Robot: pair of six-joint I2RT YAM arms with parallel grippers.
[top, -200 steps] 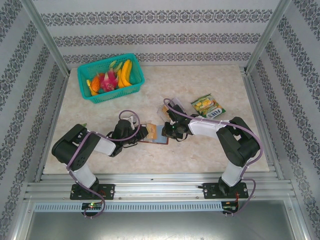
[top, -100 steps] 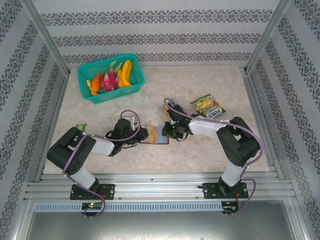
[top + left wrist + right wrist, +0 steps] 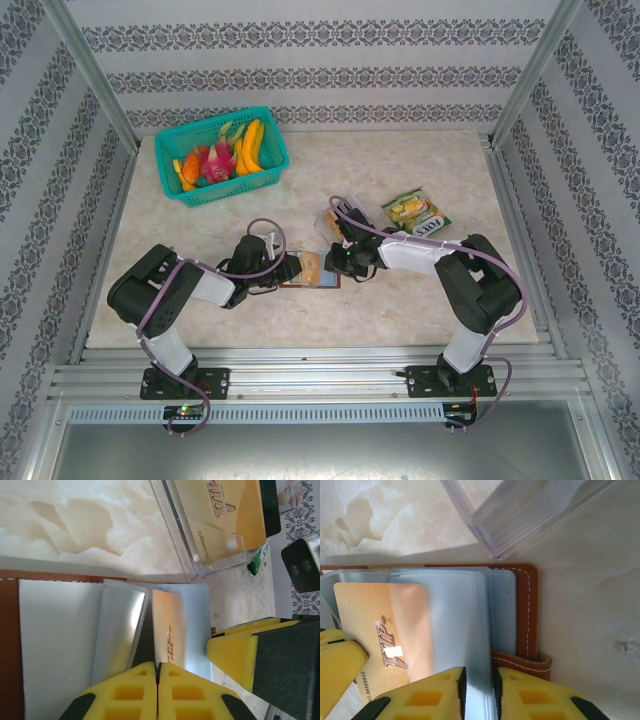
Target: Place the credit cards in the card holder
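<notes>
As things lie now: one card part-way in, more waiting; task judged early-to-middle.
Holder: small brown leather-like folding card holder (image 3: 525,610), lying open on the pale marbled worktop (image 3: 400,300) between the two arms, its clear plastic sleeve leaves (image 3: 460,620) lifted and fanned.
Card being worked: gold-orange plastic credit card (image 3: 370,625) with "VIP" lettering, lying among the card holder's sleeve leaves. Part of it shows through a clear leaf, the rest is bare, and its numbered end reaches past the leaves. Not fully seated, by my reading.
Left gripper (image 3: 157,680): at the card holder's left side, jaws closed, yellow pads pressed together at the end of the card. Cannot tell whether the card's edge is nipped between them.
Right gripper (image 3: 478,690): at the card holder's right side, jaws drawn to a narrow slit with a few sleeve leaves running through it. Reads as part open around the leaves, keeping a pocket apart.
Stock left: clear plastic box (image 3: 175,525) just beyond the card holder, with another gold "VIP" credit card on top inside. Count beneath is not readable.
Left to do: slide this card fully home, then fetch the rest from the box and pocket each in turn.
</notes>
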